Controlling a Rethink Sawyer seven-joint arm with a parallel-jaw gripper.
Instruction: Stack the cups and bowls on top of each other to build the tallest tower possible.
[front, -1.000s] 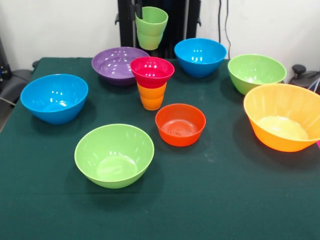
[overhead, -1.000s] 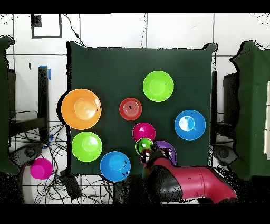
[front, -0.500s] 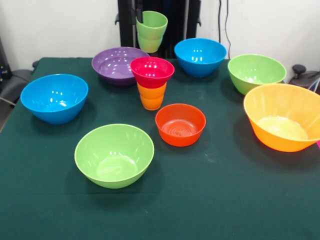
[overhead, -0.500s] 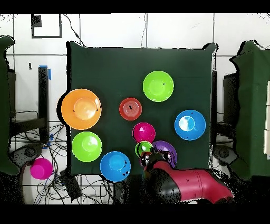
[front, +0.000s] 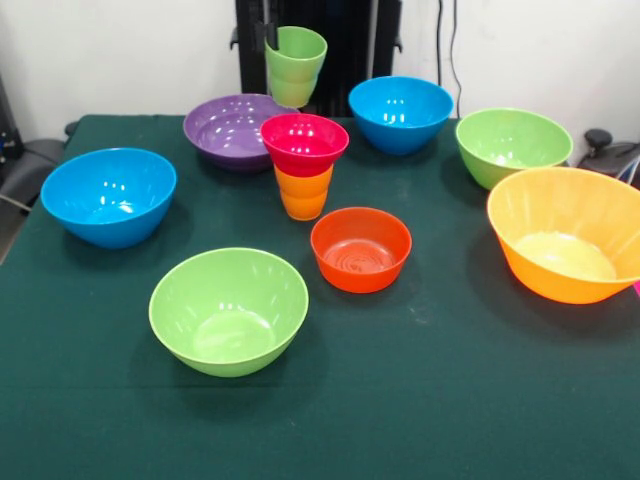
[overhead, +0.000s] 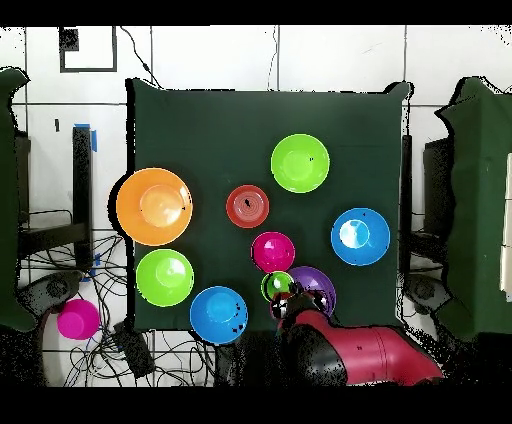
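Magenta bowl (front: 305, 142) atop orange cup (front: 303, 192); other bowls empty.

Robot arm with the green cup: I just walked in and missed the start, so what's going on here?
The red and black arm holds the light green cup in the air at the table's far side, near the purple bowl. One stack exists: the magenta bowl sits on the orange cup. The other bowls stand singly on the green table. The gripper grips the cup's rim.
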